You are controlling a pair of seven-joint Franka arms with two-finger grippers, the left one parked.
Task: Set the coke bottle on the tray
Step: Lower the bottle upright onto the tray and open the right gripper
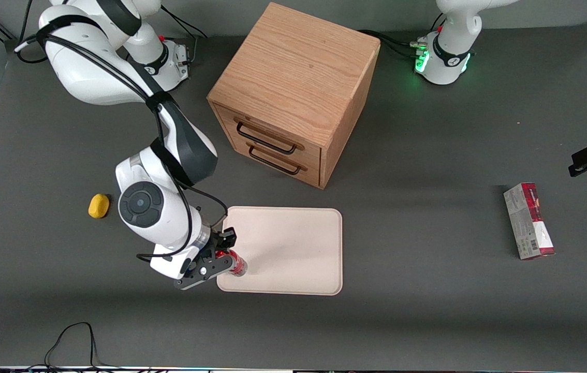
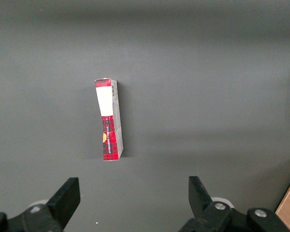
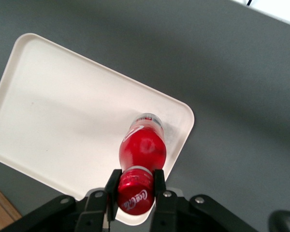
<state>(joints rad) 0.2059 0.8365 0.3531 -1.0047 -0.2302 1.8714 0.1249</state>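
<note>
My right gripper is shut on the red cap of the coke bottle, with a finger pressed against each side of the cap. The bottle hangs upright below the fingers, over a corner of the pale cream tray. Whether its clear base touches the tray I cannot tell. In the front view the gripper and the bottle sit at the tray's near corner on the working arm's side.
An oak drawer cabinet stands farther from the front camera than the tray. A small yellow object lies toward the working arm's end of the table. A red-and-grey carton lies toward the parked arm's end, also in the left wrist view.
</note>
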